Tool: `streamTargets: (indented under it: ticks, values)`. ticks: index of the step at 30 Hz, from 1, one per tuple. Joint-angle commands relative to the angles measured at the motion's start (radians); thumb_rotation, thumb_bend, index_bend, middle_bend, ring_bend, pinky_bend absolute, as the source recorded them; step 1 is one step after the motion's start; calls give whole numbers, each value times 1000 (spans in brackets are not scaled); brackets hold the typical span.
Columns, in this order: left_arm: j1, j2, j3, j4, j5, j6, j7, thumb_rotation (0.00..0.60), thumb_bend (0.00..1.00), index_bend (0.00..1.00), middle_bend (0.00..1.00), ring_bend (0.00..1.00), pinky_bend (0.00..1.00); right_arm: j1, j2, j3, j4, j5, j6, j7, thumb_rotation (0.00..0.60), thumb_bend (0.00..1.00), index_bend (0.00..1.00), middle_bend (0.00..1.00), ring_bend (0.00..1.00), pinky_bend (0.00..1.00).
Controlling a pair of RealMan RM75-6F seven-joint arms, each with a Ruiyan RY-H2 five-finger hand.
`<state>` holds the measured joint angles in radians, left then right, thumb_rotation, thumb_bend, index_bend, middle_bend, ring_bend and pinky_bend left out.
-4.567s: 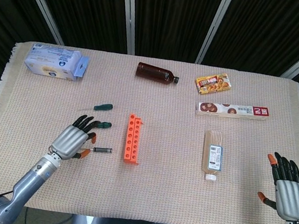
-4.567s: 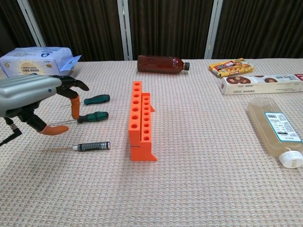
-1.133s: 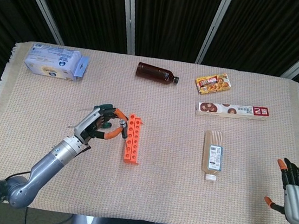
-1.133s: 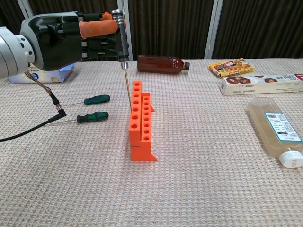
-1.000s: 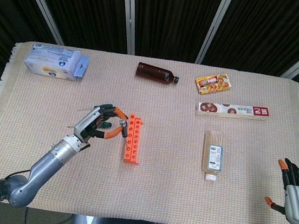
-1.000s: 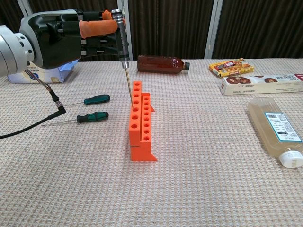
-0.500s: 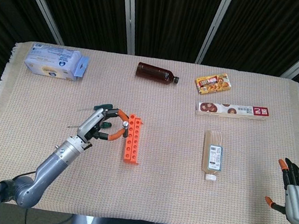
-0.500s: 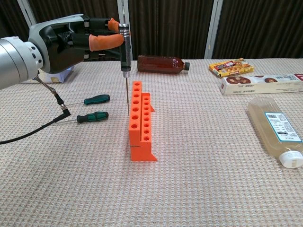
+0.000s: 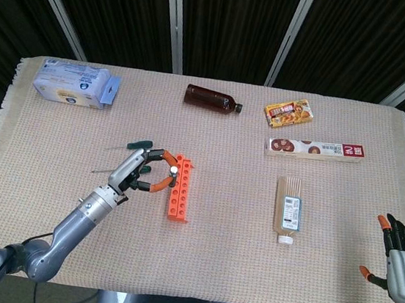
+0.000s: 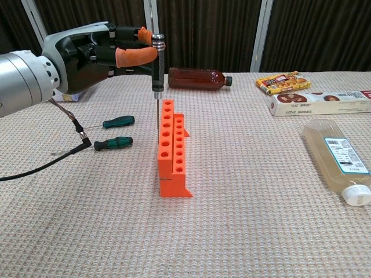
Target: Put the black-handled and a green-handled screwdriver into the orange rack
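My left hand (image 10: 95,51) holds the black-handled screwdriver (image 10: 157,65) upright by its handle, pinched between thumb and fingers. Its thin shaft points down at the left row of holes in the orange rack (image 10: 173,155); I cannot tell whether the tip is inside a hole. From above, the left hand (image 9: 137,170) sits just left of the rack (image 9: 179,193), with the screwdriver's top (image 9: 173,168) over the rack's left row. Two green-handled screwdrivers (image 10: 119,121) (image 10: 113,142) lie on the cloth left of the rack. My right hand (image 9: 399,253) hangs open at the table's near right corner.
Along the far side lie a tissue pack (image 9: 74,82), a brown bottle (image 9: 212,99), a yellow snack box (image 9: 288,112) and a long biscuit box (image 9: 315,149). A clear bottle (image 9: 288,209) lies right of the rack. A black cable (image 10: 40,165) trails from my left wrist.
The left hand has picked up the black-handled screwdriver and shifted it right, bringing the shaft down at the rack's left row. The right hand has moved slightly right and nearer.
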<state>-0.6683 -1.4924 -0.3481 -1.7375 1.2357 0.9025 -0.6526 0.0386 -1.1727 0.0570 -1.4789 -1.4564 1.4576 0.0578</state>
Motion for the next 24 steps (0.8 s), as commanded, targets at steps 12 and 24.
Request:
streamTargets:
  ticks: [12, 24]
  values:
    - [-12, 1, 20, 3, 5, -16, -11, 600, 615, 752, 454, 253, 187, -3, 0, 0, 3, 2, 0, 4, 600, 3, 0, 0, 0, 0]
    - [-12, -15, 27, 8, 31, 15, -30, 600, 615, 755, 455, 252, 183, -5, 1, 0, 4, 2, 1, 6, 600, 4, 0, 0, 0, 0]
